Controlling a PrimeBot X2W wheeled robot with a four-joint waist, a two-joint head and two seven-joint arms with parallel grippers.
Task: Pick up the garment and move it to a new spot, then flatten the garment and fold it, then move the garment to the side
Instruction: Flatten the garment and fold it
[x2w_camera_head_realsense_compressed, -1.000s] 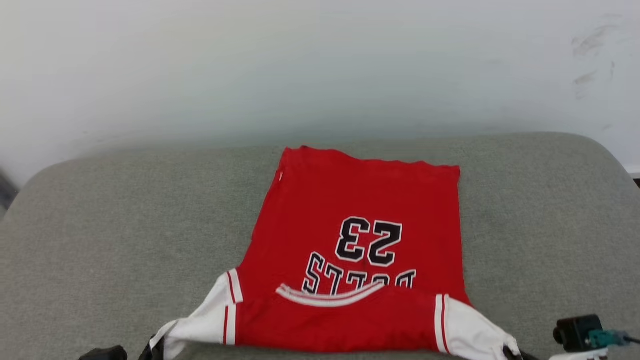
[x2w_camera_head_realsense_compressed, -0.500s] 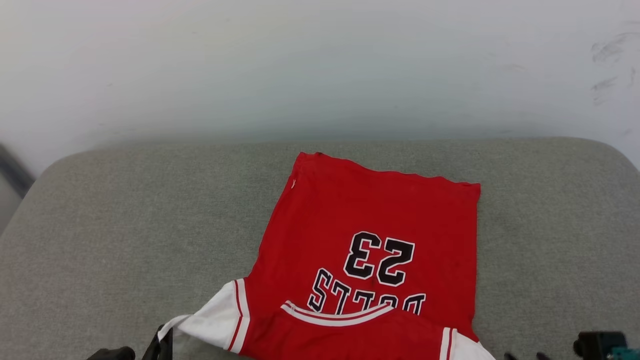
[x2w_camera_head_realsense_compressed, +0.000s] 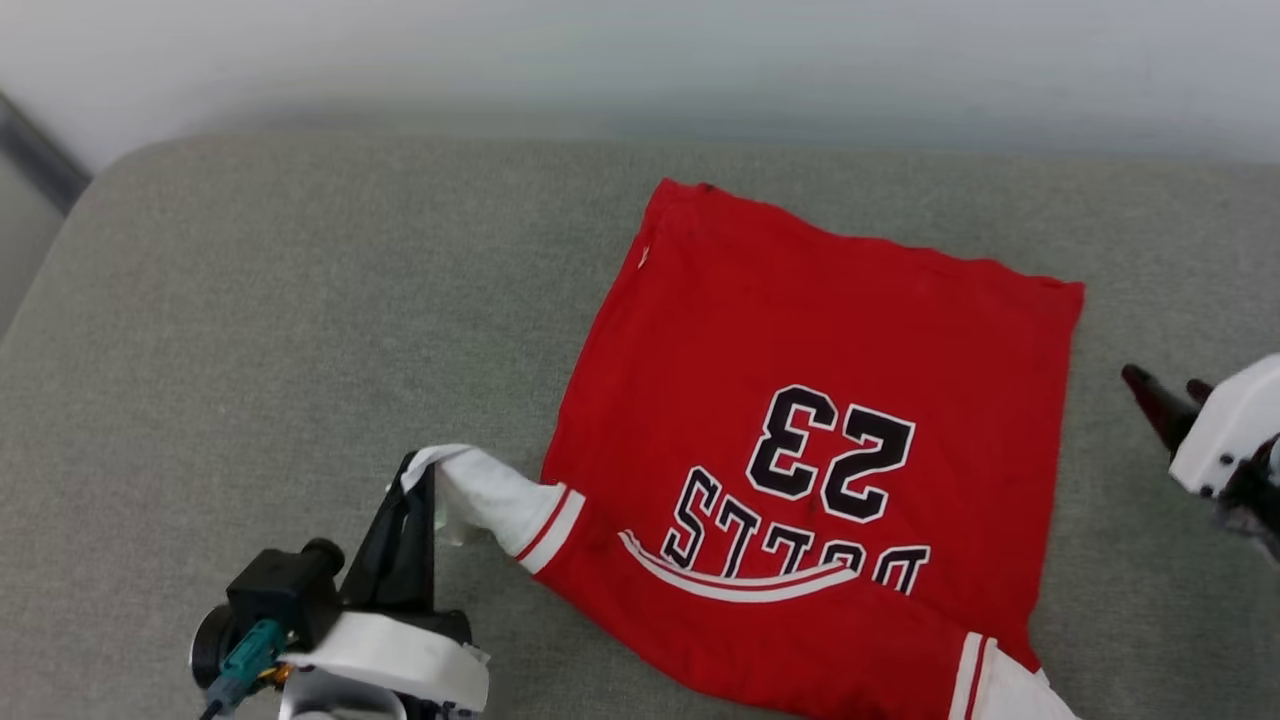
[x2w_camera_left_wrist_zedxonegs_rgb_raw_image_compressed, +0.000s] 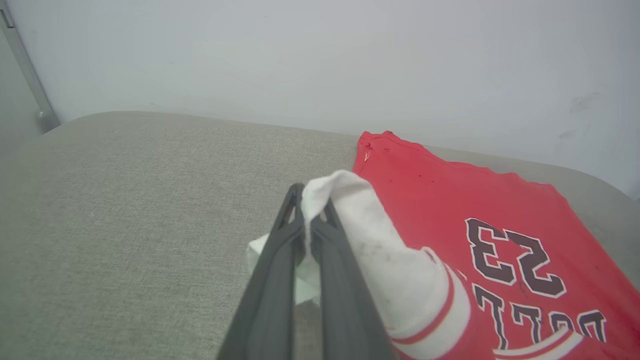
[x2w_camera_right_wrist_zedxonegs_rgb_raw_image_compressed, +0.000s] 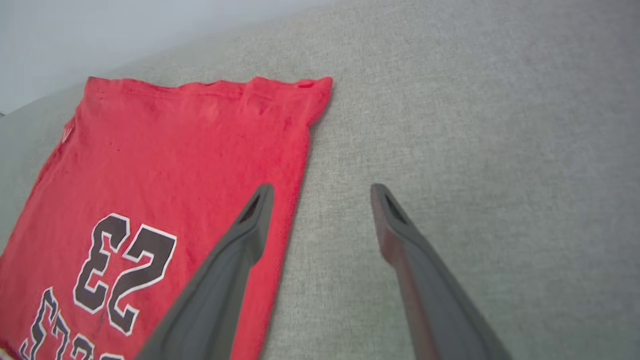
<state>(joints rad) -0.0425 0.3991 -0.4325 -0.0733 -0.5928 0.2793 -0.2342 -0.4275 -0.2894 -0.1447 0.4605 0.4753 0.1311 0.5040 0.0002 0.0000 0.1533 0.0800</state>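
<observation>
The garment (x2w_camera_head_realsense_compressed: 800, 330), a red jersey with a black "23" and white sleeves, lies spread on a grey cushion, its number upside down in the head view. My left gripper (x2w_camera_head_realsense_compressed: 415, 470) is shut on the tip of the garment's white left sleeve (x2w_camera_head_realsense_compressed: 490, 500) and holds it a little off the cushion; the left wrist view shows the sleeve (x2w_camera_left_wrist_zedxonegs_rgb_raw_image_compressed: 370, 250) pinched between the dark fingers (x2w_camera_left_wrist_zedxonegs_rgb_raw_image_compressed: 280, 260). My right gripper (x2w_camera_right_wrist_zedxonegs_rgb_raw_image_compressed: 322, 187) is open and empty, hovering by the garment's right edge (x2w_camera_right_wrist_zedxonegs_rgb_raw_image_compressed: 300, 165); it shows at the head view's right edge (x2w_camera_head_realsense_compressed: 1165, 395).
The grey cushion (x2w_camera_head_realsense_compressed: 250, 330) spreads wide to the left of the garment, with a narrower strip on the right (x2w_camera_head_realsense_compressed: 1150, 600). A pale wall (x2w_camera_head_realsense_compressed: 640, 50) runs behind it. A dark strip (x2w_camera_head_realsense_compressed: 40, 150) stands at the far left corner.
My right gripper has let go of the right sleeve, opened and moved up beside the garment's right edge. The camera has shifted down and left. The left gripper still holds its sleeve.
</observation>
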